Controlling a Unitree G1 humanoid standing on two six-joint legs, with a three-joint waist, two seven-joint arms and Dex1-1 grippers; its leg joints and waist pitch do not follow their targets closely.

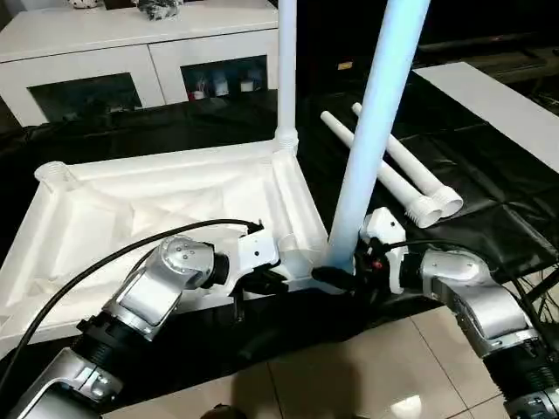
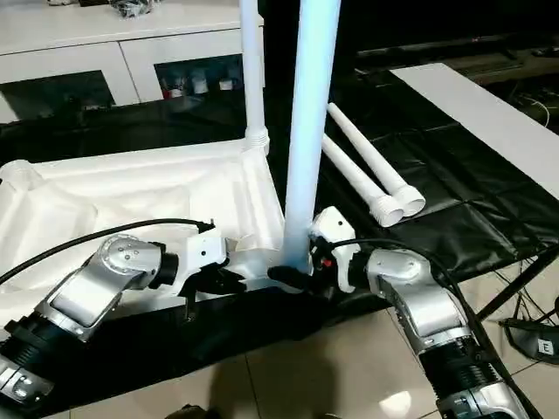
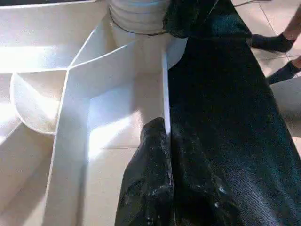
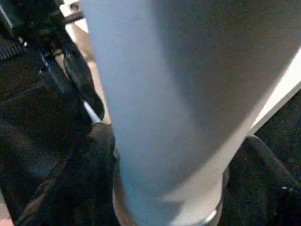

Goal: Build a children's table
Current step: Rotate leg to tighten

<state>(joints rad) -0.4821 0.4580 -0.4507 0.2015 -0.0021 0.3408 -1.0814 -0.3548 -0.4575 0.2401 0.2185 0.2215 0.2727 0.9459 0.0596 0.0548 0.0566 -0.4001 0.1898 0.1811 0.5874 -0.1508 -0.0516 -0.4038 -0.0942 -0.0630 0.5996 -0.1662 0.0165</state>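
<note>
The tabletop (image 1: 175,209) lay upside down on the black sheet (image 1: 489,201), ribs up, and this was the second-leg step: one leg (image 1: 286,70) stood upright in the far right socket, while a second leg (image 1: 376,131) rose with a slight lean from the near right corner socket (image 1: 301,262). The right gripper (image 1: 336,278) sat at the base of that leg, one black finger on either side; whether the fingers actually pressed it I could not tell. The left gripper (image 1: 262,281) was pinched on the tabletop's near rim just left of that corner, steadying it. Two spare legs (image 1: 393,170) lay side by side on the sheet to the right, well apart from the work. Next, by my reading, the leg needed turning or pressing straight until it seated, then a reach for a spare leg. The left wrist view gave what the head views did not: the thin rim wall (image 3: 165,94) caught between its fingers (image 3: 146,188), and a person's feet on the floor tiles (image 3: 268,42) beyond the sheet. The right wrist view showed the leg's collar meeting the socket.
</note>
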